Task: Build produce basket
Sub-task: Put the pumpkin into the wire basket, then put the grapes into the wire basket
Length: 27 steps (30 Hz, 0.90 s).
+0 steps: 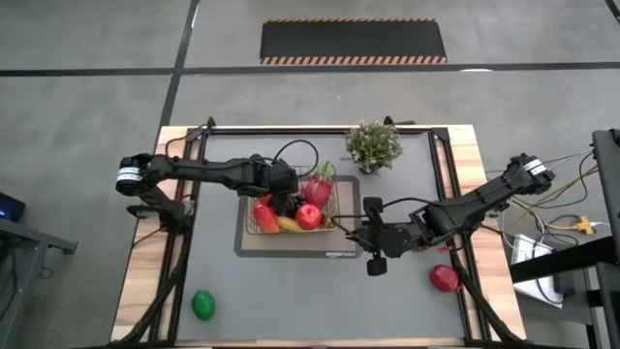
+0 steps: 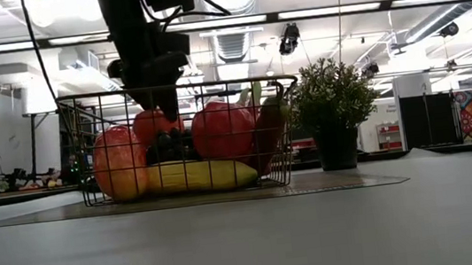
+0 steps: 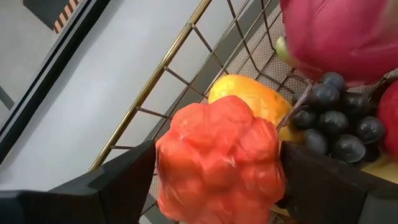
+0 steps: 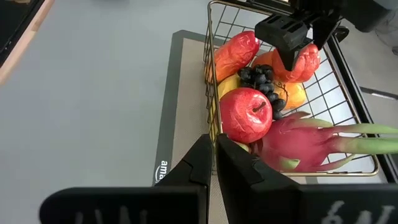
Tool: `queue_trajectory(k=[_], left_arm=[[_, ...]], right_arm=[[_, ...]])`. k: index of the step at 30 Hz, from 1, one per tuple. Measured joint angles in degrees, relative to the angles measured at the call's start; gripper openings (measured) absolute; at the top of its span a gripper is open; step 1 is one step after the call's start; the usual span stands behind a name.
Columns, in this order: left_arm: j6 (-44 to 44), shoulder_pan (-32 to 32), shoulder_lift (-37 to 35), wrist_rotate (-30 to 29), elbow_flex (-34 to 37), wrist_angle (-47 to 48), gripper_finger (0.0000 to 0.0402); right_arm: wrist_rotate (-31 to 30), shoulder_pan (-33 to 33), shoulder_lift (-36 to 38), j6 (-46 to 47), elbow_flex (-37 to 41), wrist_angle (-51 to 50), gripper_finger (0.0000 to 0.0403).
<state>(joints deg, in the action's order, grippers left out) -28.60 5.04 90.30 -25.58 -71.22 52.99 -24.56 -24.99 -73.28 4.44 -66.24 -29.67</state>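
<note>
Across the table [image 1: 291, 291], the bumpy, light red pepper [image 3: 217, 158] was flanked mid-body by the wide-spread left hand [image 3: 217, 177] inside the basket [image 1: 250, 231]; the right hand [image 4: 213, 163] was closed, empty.

A robotics lab or workshop hall. Beyond the counter [image 1: 145, 291] the low view shows exposed ceiling ducts [image 2: 234, 39], strip lights and cluttered benches [image 2: 10, 183]. Past the counter's far edge lies concrete floor with a hazard-striped mat [image 1: 354, 41]; cables [image 1: 572, 218] trail beside the counter.

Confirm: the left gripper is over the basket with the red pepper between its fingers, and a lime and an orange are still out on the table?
Not quite. The left gripper, basket, red pepper and lime are as you say, but the other loose fruit is a red apple, shown in the high view.
</note>
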Motion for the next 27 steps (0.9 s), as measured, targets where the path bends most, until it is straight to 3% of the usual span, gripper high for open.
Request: queue_trajectory(k=[12,27], left_arm=[[0.50,-0.11,-0.68,0.19,-1.53,3.04,0.0331],[0.50,-5.48,-5.88,1.32,-1.53,3.49,0.0331]], right_arm=[[0.34,0.00,1.08,7.05,0.02,-3.62,0.0013],[7.11,-0.64,0.02,36.87,0.07,-24.37,0.0013]])
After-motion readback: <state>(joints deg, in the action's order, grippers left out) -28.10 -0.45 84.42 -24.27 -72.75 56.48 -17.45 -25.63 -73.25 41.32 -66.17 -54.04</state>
